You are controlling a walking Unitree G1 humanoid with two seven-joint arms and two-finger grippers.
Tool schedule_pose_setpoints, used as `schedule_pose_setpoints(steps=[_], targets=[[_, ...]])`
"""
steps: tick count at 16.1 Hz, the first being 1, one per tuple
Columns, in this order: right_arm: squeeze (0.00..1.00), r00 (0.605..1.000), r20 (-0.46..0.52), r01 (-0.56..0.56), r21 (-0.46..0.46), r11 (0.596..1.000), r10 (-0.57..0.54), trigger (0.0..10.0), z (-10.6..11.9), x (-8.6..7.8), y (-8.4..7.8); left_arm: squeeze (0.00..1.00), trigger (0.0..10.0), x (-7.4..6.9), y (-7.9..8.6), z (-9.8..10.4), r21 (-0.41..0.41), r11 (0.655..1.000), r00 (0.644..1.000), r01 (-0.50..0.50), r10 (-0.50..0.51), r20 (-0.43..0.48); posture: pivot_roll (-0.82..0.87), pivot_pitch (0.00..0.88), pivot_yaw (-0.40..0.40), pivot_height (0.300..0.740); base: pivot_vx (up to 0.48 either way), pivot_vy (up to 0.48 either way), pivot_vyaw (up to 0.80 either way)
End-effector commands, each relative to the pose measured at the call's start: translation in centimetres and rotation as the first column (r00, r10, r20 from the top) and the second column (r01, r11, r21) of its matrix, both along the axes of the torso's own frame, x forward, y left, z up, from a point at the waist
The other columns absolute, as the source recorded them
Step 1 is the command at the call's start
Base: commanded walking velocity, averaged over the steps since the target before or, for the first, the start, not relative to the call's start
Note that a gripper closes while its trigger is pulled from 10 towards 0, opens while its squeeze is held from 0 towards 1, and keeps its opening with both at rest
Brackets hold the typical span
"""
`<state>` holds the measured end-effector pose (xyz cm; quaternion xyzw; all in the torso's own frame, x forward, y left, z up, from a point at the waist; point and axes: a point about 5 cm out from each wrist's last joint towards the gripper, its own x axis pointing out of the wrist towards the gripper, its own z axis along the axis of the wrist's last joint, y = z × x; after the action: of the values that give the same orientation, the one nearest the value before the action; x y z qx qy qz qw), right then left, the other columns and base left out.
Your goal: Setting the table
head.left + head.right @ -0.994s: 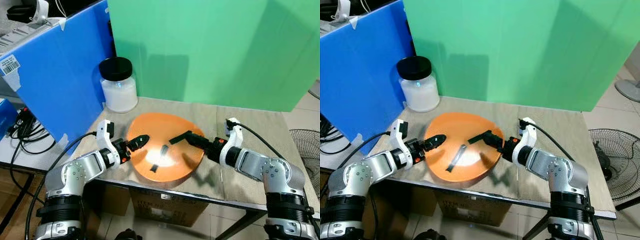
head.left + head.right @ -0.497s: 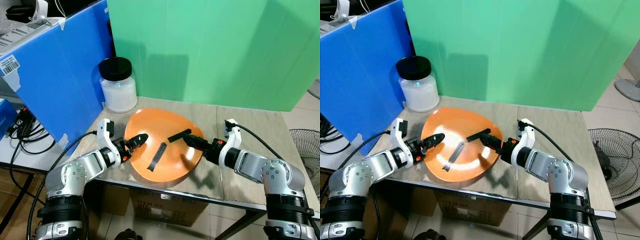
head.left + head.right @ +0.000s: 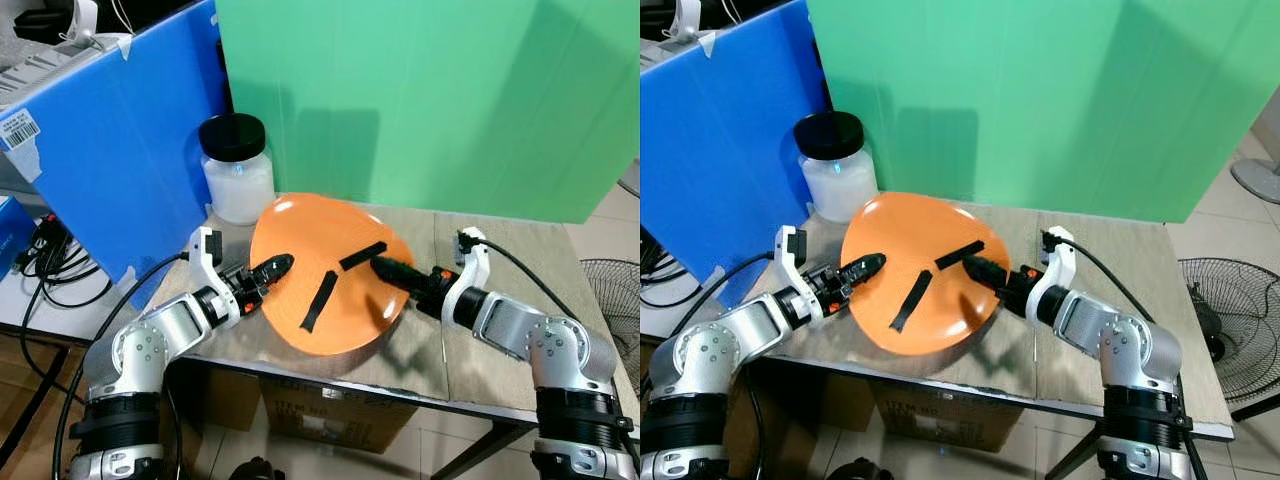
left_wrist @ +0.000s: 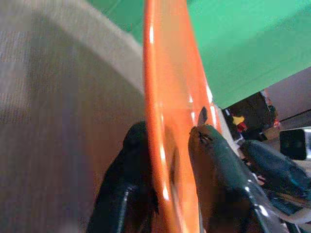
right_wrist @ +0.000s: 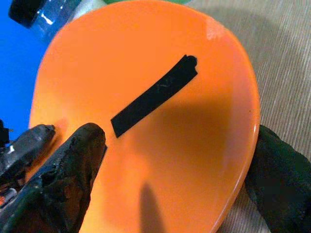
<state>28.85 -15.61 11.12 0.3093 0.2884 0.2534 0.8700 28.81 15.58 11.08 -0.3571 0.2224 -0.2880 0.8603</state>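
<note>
Plate: a large orange plate (image 3: 325, 280), glossy, with a rounded, slightly uneven outline. Its surface carries two strips of black tape (image 3: 320, 300), one longer near the middle and one shorter toward the right side.
Plate position: it is lifted and tilted, its far edge raised so that the face looks toward the robot; its lower edge is close above the desk (image 3: 500, 260), near the front part. Whether the lower edge touches the desk, I cannot tell.
Left end effector: the left end effector (image 4: 167, 145) pinches the left rim of the plate, one black finger on the face and one behind it. The wrist view shows the rim edge-on between the two fingers (image 4: 221, 160).
Right end effector: the right end effector (image 3: 392, 268) holds the right rim of the plate, with one finger laid on the orange face and the other behind the edge. In its wrist view the fingertips (image 5: 73, 165) stand on both sides of the rim.
Desk: covered with a beige, wood-like surface; the shadow of the plate falls on it below.
Jar: a clear jar (image 3: 238, 170) with white contents and a black lid stands at the back left corner of the desk, just behind the plate.
Background: a green panel (image 3: 430, 100) stands behind the desk and a blue board (image 3: 110, 150) is on the left.
</note>
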Motion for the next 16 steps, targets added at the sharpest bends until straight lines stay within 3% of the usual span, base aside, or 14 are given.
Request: schedule_pose_setpoints(steps=[1, 5, 7, 11, 13, 14, 15, 16], targets=[[0.00, 0.995, 0.099, -0.030, 0.031, 0.999, 0.026, 10.0, 2.0, 0.5, 0.4, 0.00, 0.0, 0.1, -0.4, 1.2, -0.005, 1.000, 0.999, 0.003, -0.003, 0.053, 0.11, 0.000, 0.003, 0.740, 0.000, 0.000, 0.00], [0.00, 0.979, 0.201, -0.024, 0.030, 0.999, 0.018, 10.0, 3.9, 0.5, 0.1, 0.00, 0.0, 0.1, -0.4, 3.1, -0.006, 1.000, 0.987, -0.026, 0.027, 0.157, 0.11, 0.000, 0.003, 0.740, 0.000, 0.000, 0.00], [0.00, 0.965, 0.262, 0.014, 0.019, 1.000, -0.019, 10.0, 4.8, 0.2, -1.0, 0.00, 0.0, 0.3, -0.1, 4.5, -0.036, 0.996, 0.960, -0.084, 0.091, 0.263, 0.11, 0.000, 0.001, 0.740, 0.000, 0.000, 0.00], [0.00, 0.928, 0.364, 0.087, 0.006, 0.996, -0.083, 10.0, 6.8, -1.4, -3.2, 0.00, 0.0, -0.3, -0.3, 6.4, -0.081, 0.992, 0.927, -0.099, 0.122, 0.356, 0.11, 0.000, -0.001, 0.740, 0.000, 0.000, 0.00], [0.00, 0.890, 0.442, 0.166, -0.086, 0.982, -0.112, 10.0, 8.0, -2.8, -4.5, 0.00, 0.0, -1.1, -0.7, 7.3, -0.098, 0.992, 0.908, -0.082, 0.115, 0.403, 0.10, 0.000, 0.006, 0.740, 0.000, 0.000, 0.00], [0.00, 0.852, 0.510, 0.281, -0.247, 0.927, -0.122, 10.0, 8.4, -3.1, -5.1, 0.00, 0.0, -1.4, -1.0, 7.8, -0.076, 0.993, 0.890, -0.094, 0.118, 0.441, 0.09, 0.000, 0.012, 0.740, 0.000, 0.000, 0.00], [1.00, 0.817, 0.559, 0.386, -0.345, 0.856, -0.143, 10.0, 8.6, -2.9, -4.9, 0.00, 0.0, -1.6, -1.5, 8.4, -0.027, 0.993, 0.866, -0.115, 0.113, 0.488, 0.08, 0.000, 0.018, 0.740, 0.000, 0.000, 0.00], [1.00, 0.812, 0.562, 0.402, -0.345, 0.848, -0.157, 10.0, 8.6, -2.9, -4.6, 0.00, 0.0, -1.7, -1.7, 8.6, -0.015, 0.993, 0.859, -0.120, 0.111, 0.501, 0.08, 0.000, 0.018, 0.740, 0.000, 0.000, 0.00]])
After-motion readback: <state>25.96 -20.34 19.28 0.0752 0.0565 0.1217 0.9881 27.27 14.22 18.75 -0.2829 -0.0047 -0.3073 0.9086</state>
